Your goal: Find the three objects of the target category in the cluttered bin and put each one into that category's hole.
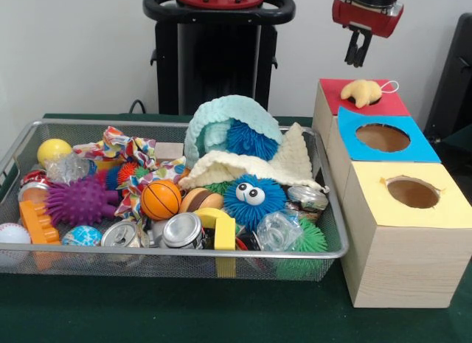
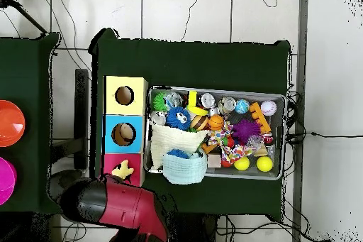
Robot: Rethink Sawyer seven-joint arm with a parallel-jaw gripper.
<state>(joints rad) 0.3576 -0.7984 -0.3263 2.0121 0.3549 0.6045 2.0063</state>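
Wire mesh bin [image 1: 22,147] nearest, left, crammed: two metal cans [image 1: 181,230], one orange mini basketball [image 1: 160,200], one purple spiky ball [image 1: 80,202], one blue googly-eyed fuzzy ball [image 1: 253,198], cream and mint cloths [image 1: 230,118]. Right: three wooden boxes [image 1: 402,262], one hole each (yellow, blue, red tops). Yellow plush toy [image 1: 361,92] sits in the red box's hole. Gripper [image 1: 358,59] hangs just above it, fingers close together, empty. Green table cover [image 1: 147,313]; white wall [image 1: 74,48].
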